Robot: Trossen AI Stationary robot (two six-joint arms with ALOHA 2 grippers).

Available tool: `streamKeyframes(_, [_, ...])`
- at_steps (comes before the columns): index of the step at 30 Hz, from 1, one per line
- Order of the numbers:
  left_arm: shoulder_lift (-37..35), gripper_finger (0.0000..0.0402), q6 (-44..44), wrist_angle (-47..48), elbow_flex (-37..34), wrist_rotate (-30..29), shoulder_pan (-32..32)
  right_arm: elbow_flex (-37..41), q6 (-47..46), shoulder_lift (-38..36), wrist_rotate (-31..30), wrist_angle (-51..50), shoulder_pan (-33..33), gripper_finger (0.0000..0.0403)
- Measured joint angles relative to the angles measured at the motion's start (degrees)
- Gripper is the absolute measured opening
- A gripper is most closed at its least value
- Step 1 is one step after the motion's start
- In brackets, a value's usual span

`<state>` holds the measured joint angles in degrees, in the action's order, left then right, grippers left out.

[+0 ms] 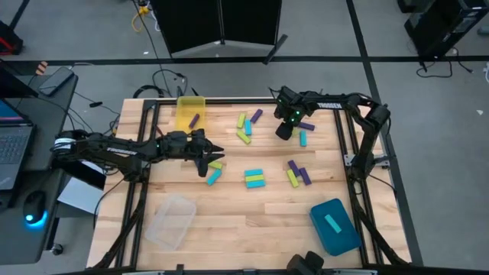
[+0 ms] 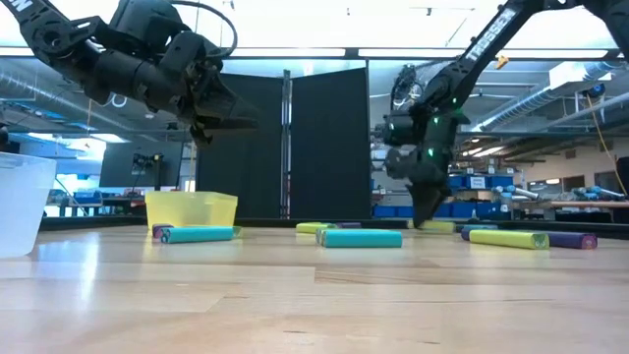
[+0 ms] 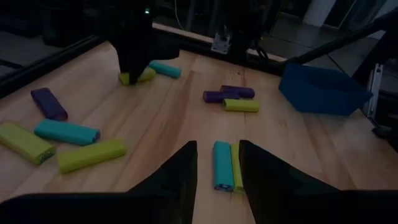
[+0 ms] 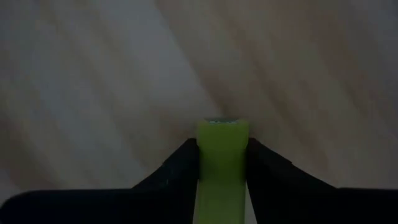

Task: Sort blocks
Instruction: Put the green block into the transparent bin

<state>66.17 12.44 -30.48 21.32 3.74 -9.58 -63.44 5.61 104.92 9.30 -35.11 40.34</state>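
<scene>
So the right claw [image 4: 222,163] is sitting low at the far side of the bench [image 1: 229,221], clenched around a yellow-green block [image 4: 221,168], a smooth little bar with a rounded end poking out between the fingers. The left claw [image 3: 217,163] is hanging up off the bench over the left-middle, fingers parted and holding nothing. The rest of the blocks [image 1: 254,179] are lying scattered flat across the bench, short chunky bars in purple, cyan and yellow-green, some paired side by side. One purple is sitting in the yellow bin [image 1: 186,105], one cyan in the teal bin [image 1: 342,233].
</scene>
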Motion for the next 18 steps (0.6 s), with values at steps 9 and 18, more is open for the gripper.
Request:
streamKeyframes(9, [0.31,0.0127,0.1,0.26,-0.01,-0.03,0.1,-0.07,0.02,-8.53,1.97,10.11,-8.34,0.0115])
streamKeyframes(18, [6.55,0.0128,-4.59,-9.48,-0.02,-10.77,4.64,-0.11,-3.02,-11.01,1.22,27.14,-20.09,0.0115])
